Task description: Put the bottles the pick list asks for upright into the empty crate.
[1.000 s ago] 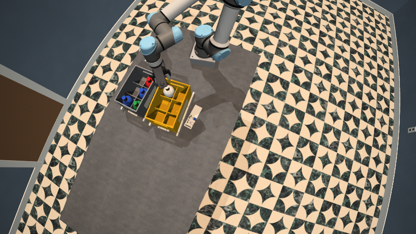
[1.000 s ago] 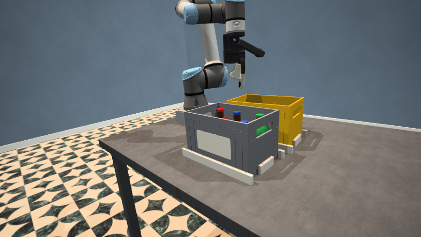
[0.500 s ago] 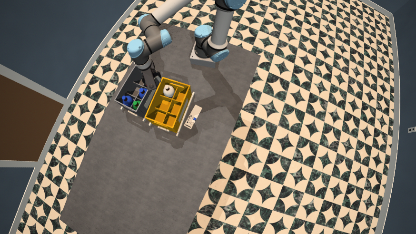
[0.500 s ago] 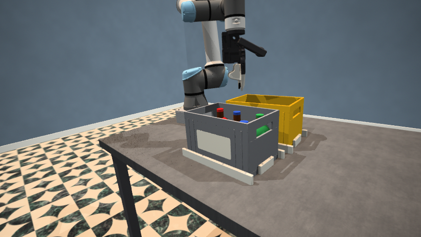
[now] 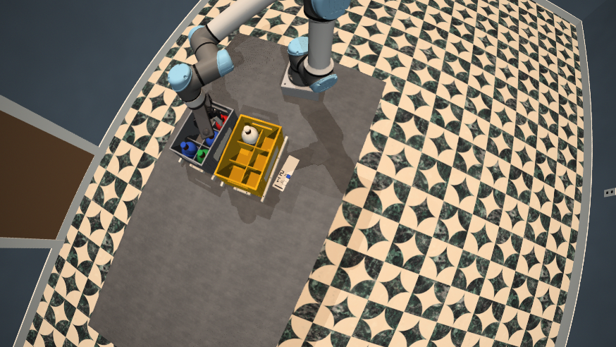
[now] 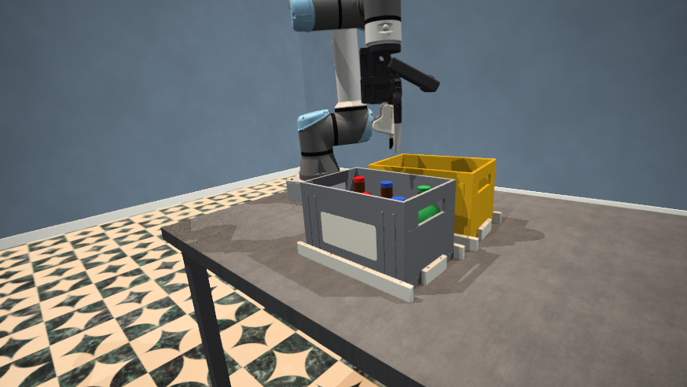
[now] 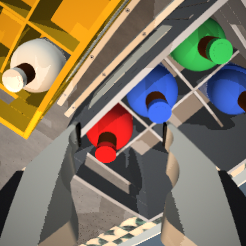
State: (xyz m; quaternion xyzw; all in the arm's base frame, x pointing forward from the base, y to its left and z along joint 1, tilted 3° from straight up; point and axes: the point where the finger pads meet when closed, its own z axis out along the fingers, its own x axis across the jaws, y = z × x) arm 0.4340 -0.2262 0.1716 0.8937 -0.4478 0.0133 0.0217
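Partly open end effector (image 7: 120, 150), empty.
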